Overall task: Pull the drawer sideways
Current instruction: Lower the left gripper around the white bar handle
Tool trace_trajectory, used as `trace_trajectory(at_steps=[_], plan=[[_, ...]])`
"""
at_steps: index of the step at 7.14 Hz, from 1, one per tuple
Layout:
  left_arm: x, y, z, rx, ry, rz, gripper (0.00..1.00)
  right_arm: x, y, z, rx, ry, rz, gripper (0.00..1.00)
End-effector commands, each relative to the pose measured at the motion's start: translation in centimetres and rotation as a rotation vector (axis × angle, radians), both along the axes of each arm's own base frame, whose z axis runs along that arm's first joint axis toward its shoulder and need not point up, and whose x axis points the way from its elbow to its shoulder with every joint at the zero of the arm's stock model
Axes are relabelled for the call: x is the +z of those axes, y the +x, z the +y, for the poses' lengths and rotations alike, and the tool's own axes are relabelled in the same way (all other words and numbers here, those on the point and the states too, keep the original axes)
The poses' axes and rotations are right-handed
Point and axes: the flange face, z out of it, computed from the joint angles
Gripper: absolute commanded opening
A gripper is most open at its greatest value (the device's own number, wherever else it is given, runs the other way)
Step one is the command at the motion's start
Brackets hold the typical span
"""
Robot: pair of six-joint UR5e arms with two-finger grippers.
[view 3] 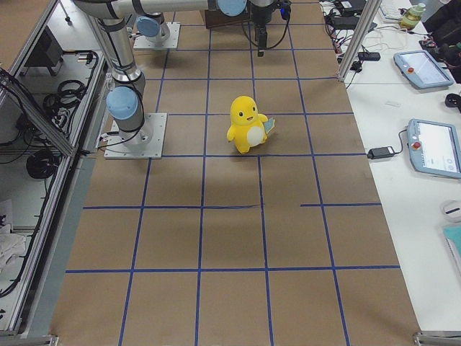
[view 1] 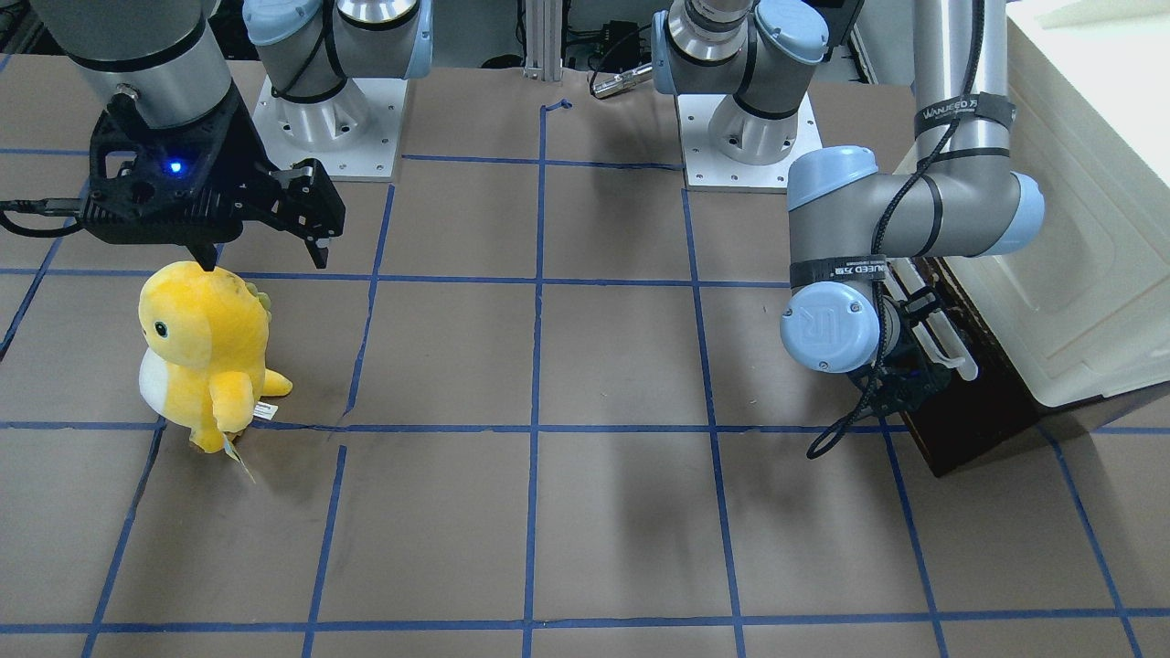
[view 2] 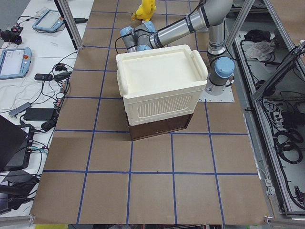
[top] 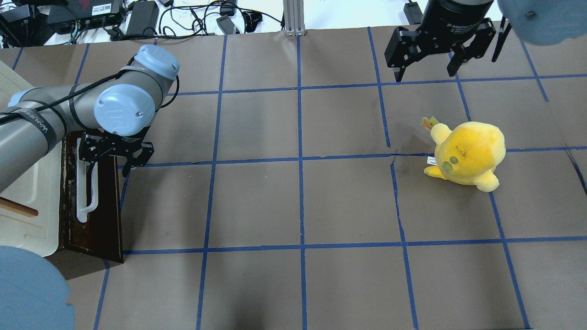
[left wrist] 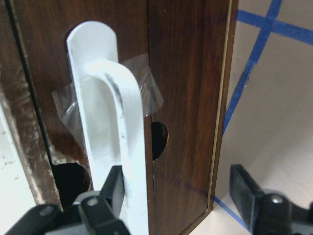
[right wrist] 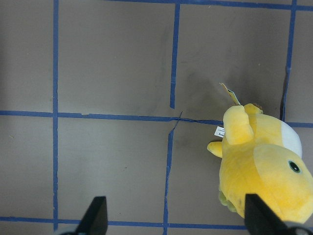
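Observation:
The dark brown drawer (top: 103, 215) stands at the table's left edge under the cream-white cabinet (top: 27, 201). Its long white bar handle (top: 84, 201) runs along the front. My left gripper (top: 114, 160) is open at the handle's far end. In the left wrist view the handle (left wrist: 105, 98) lies between the jaws, close against one finger (left wrist: 105, 203), while the other finger (left wrist: 247, 188) stands apart past the drawer's edge (left wrist: 186, 73). My right gripper (top: 425, 72) is open and empty, hovering over the far right of the table.
A yellow plush toy (top: 467, 153) stands on the right side of the table, just under my right gripper (view 1: 263, 258). Both arm bases (view 1: 329, 119) are bolted at the robot's side. Blue tape lines grid the brown table.

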Motion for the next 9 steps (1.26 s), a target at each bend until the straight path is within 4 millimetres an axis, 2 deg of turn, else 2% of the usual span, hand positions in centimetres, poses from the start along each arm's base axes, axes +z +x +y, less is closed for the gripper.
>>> trace_trajectory(at_steps=[1,2,4,7,8,9], plan=[[0.02,0.04,0.18,0.005,0.004,-0.003,0.75,0.0,0.0,0.0,-0.001,0.0,0.0,1.0],[0.12,0.02,0.33,0.007,0.011,-0.002,0.7,0.0,-0.01,0.0,-0.001,0.0,0.001,1.0],[0.33,0.12,0.49,0.006,0.019,-0.005,0.7,0.0,0.0,0.0,-0.001,0.0,0.0,1.0],[0.28,0.2,0.61,0.007,0.031,-0.004,0.65,0.0,0.0,0.0,-0.001,0.0,0.0,1.0],[0.28,0.21,0.64,0.005,0.035,-0.004,0.54,0.0,0.0,0.0,-0.001,0.0,0.0,1.0],[0.57,0.45,0.76,0.01,0.035,-0.006,0.49,0.0,-0.01,0.0,-0.001,0.0,0.001,1.0]])
